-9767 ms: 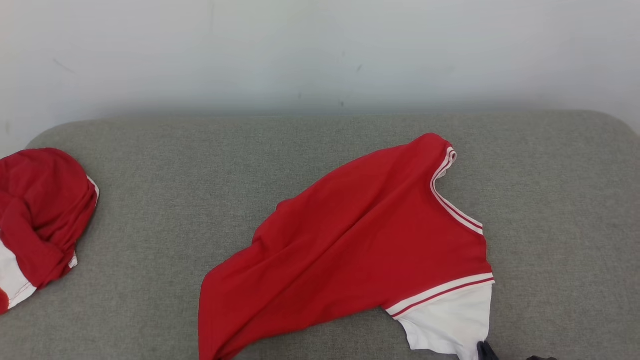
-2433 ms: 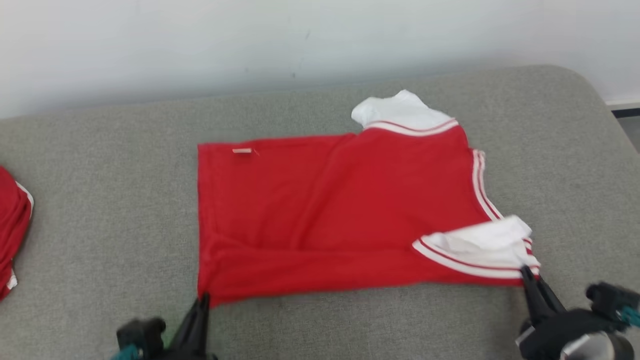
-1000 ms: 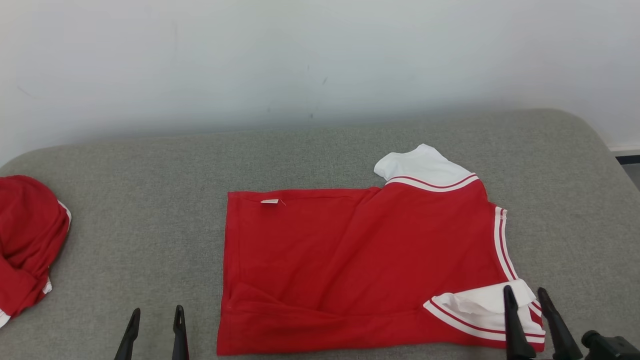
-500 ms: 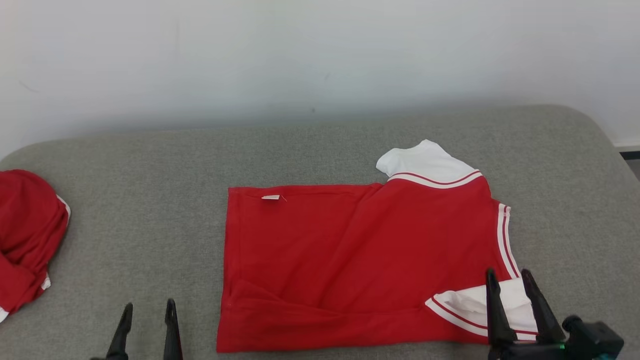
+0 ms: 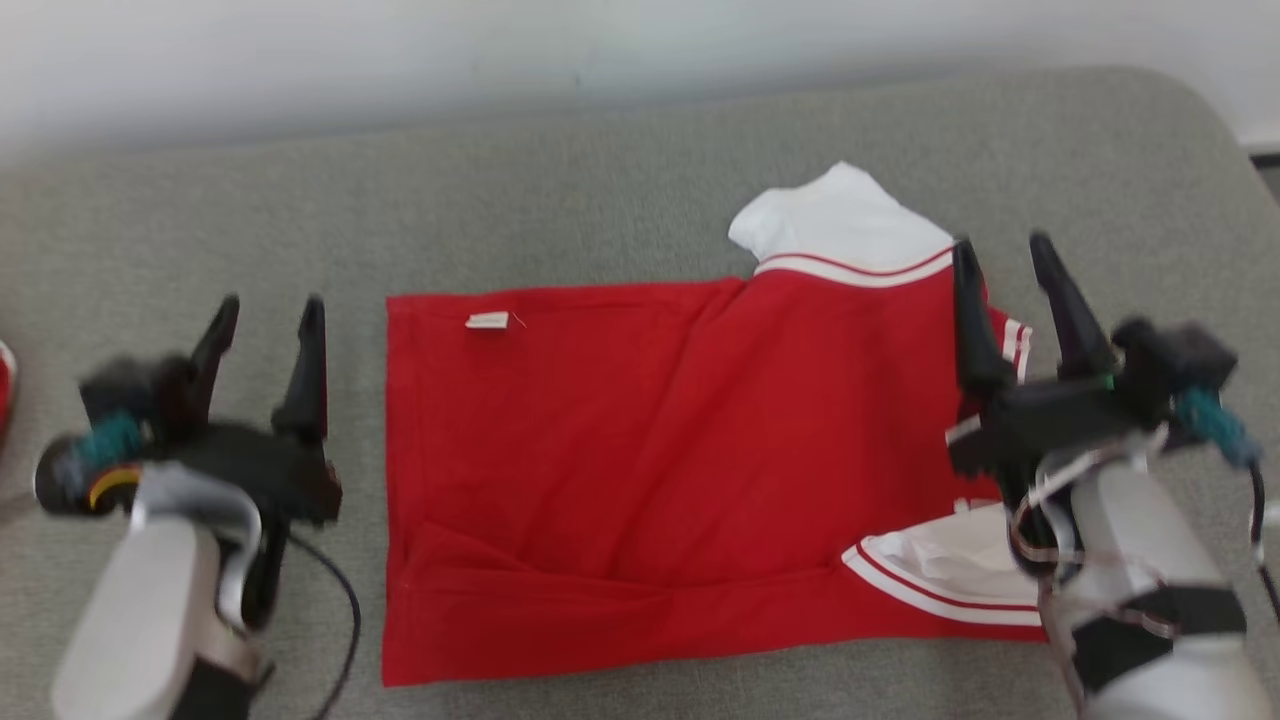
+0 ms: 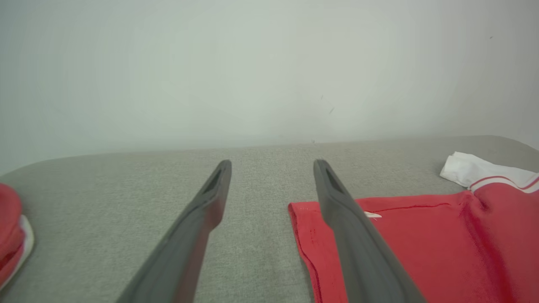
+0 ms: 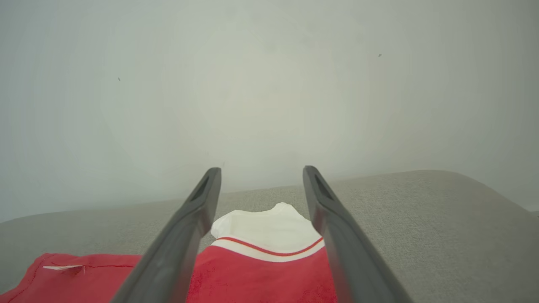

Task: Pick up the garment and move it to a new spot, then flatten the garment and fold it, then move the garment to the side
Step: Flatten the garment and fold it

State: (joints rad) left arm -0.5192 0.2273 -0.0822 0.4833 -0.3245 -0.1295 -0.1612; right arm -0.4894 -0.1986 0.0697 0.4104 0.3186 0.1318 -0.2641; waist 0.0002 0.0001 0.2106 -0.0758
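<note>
**A:** We saw the garment (image 5: 640,470) spread flat in the middle of the grey padded surface (image 5: 600,190), hem to the left, collar end to the right.

**B:** And our left gripper (image 5: 272,302) hovered just left of that hem, fingers spread wide, holding nothing!

**A:** Our right gripper (image 5: 1001,243) was just as wide and empty, above the collar end, beside the far white sleeve (image 5: 845,225).

**B:** We noted the near sleeve (image 5: 950,565) lay crumpled at the near right corner.

Head view down from above (blurred, seemingly close), wrist views low, sharing garment (image 5: 640,480)
</note>
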